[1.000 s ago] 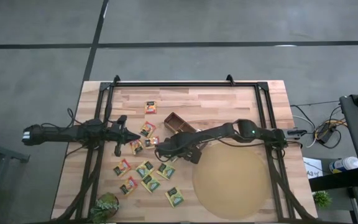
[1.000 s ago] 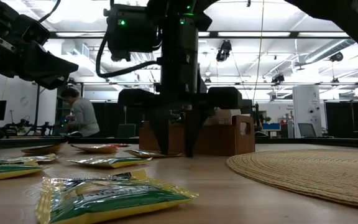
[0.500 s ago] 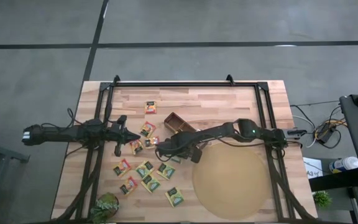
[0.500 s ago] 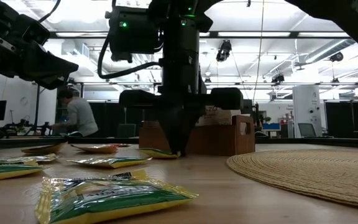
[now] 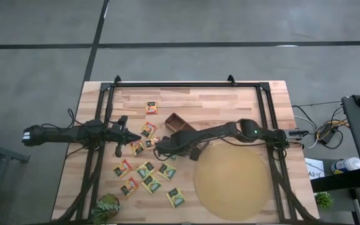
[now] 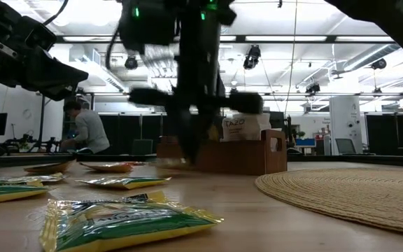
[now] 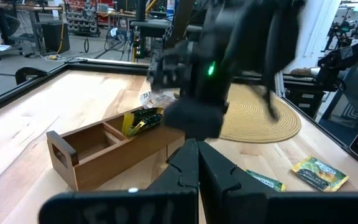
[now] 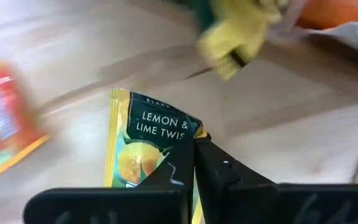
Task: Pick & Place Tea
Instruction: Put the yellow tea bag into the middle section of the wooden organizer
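Several tea sachets lie flat on the wooden table [image 5: 230, 103], among them green-yellow ones [image 5: 150, 184] and an orange one [image 5: 150, 107]. My right gripper [image 5: 160, 146] points down beside the brown box [image 5: 180, 123] and is shut on a green-yellow sachet [image 8: 143, 140] marked "Lemon & Lime". In the low view this gripper [image 6: 187, 155] is blurred. The box [image 7: 104, 149] holds more than one packet [image 7: 143, 118]. My left gripper [image 7: 197, 152] is shut and holds nothing, hovering at the table's left [image 5: 129, 134]. My right gripper pinches the green-yellow sachet between its two fingers at one edge, near a corner [image 8: 190, 134]. The fingers come from above, pointing down. The sachet lies flat below them, its printed face toward the wrist camera; whether it is clear of the table I cannot tell.
The big round tan mat [image 5: 233, 181] lies at the near right. A small green plant [image 5: 107, 208] stands at the near left corner. Black frame rails [image 5: 186, 84] run along the table's far and side edges. A person [image 6: 89, 129] is in the room beyond.
My right gripper stood open over the sachet, then shut on it on the table. It has since risen a little and shifted toward the table's left, carrying the sachet along; the move blurs it in the low view.
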### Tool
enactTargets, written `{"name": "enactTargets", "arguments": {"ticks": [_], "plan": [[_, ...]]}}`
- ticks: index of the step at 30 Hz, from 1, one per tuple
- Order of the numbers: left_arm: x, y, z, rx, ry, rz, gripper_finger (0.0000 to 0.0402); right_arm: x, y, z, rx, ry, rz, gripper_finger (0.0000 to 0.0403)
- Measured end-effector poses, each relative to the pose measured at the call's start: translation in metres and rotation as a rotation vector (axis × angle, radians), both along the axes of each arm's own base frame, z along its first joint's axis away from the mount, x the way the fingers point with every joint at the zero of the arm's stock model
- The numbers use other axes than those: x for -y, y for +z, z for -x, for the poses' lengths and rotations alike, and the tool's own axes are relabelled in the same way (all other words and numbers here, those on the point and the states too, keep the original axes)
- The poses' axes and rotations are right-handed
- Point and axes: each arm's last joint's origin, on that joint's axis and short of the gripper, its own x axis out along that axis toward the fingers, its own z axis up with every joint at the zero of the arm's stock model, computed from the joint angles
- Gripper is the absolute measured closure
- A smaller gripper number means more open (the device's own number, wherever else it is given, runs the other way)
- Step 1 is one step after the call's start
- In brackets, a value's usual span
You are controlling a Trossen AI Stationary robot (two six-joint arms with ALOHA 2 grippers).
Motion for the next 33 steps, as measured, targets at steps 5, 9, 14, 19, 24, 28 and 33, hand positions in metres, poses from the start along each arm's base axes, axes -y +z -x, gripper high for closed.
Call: {"name": "enactTargets", "arguments": {"ticks": [5, 9, 14, 19, 24, 28, 33], "plan": [[0.000, 0.000, 0.000, 0.000, 0.000, 0.000, 0.0402, -0.007, 0.023, -0.007, 0.083, 0.042, 0.049, 0.0395], [0.000, 0.000, 0.000, 0.000, 0.000, 0.000, 0.0402, -0.011, 0.041, -0.008, 0.120, 0.076, 0.136, 0.0395], [0.000, 0.000, 0.000, 0.000, 0.000, 0.000, 0.0402, -0.012, 0.061, 0.001, 0.053, 0.135, 0.279, 0.0395], [0.000, 0.000, 0.000, 0.001, 0.000, 0.000, 0.0402, -0.010, 0.074, 0.013, -0.034, 0.171, 0.393, 0.0395], [0.000, 0.000, 0.000, 0.000, 0.000, 0.000, 0.0402, -0.006, 0.085, 0.025, -0.109, 0.176, 0.485, 0.0395], [0.000, 0.000, 0.000, 0.001, 0.000, 0.000, 0.0402, -0.003, 0.097, 0.030, -0.102, 0.185, 0.560, 0.0395], [0.000, 0.000, 0.000, 0.000, 0.000, 0.000, 0.0402, 0.004, 0.102, 0.030, -0.105, 0.191, 0.634, 0.0395]]}}
